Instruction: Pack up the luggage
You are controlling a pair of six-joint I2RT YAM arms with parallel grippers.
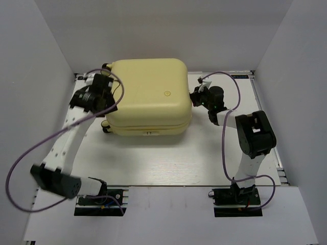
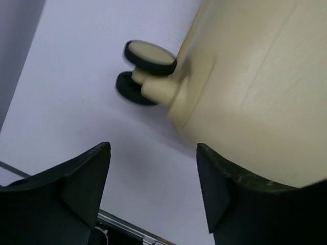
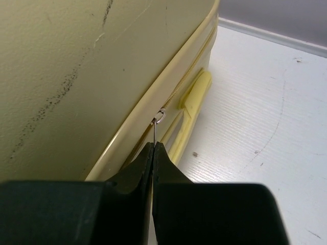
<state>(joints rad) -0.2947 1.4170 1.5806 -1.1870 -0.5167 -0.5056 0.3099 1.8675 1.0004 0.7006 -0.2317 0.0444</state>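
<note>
The luggage (image 1: pixel 148 94) lies flat and closed in the middle of the white table, a pale yellow hard shell with rounded corners. My left gripper (image 1: pixel 106 87) is at its left end, next to the wheels. In the left wrist view this gripper (image 2: pixel 153 148) stands open with only table between the fingers; its right finger (image 2: pixel 230 194) sits close under the shell (image 2: pixel 255 92), and a black-and-cream wheel pair (image 2: pixel 150 57) is just ahead. My right gripper (image 1: pixel 194 97) is at the suitcase's right side, and it (image 3: pixel 154 144) is shut on the thin metal zipper pull (image 3: pixel 155 131) at the seam.
A yellow side handle (image 3: pixel 191 102) lies just beyond the zipper pull. White walls enclose the table on the left, back and right. A metal rail (image 1: pixel 240 76) runs along the back right edge. Purple cables (image 1: pixel 30 153) loop off both arms.
</note>
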